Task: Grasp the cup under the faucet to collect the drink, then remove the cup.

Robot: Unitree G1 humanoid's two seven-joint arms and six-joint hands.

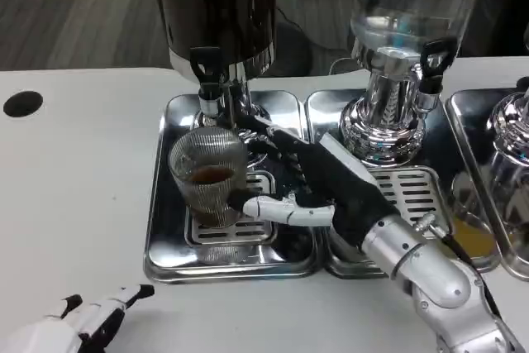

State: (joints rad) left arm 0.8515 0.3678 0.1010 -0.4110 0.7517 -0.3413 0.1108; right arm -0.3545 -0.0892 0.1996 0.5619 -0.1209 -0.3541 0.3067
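A ribbed clear glass cup (208,178) with a little brown drink in it stands on the slotted grate of the left steel drip tray (165,229), right below the black-handled faucet (208,80) of the dark drink dispenser (219,6). My right hand (310,179) is open at the cup's right side, thumb toward the front near the base and fingers toward the back, not yet wrapped around it. My left hand (78,320) rests on the white table at the lower left, fingers apart, holding nothing.
A second dispenser (401,47) with clear liquid stands on its own drip tray (413,196) to the right. Part of a third dispenser (512,146) shows at the right edge. A black round hole (22,103) marks the table at the left.
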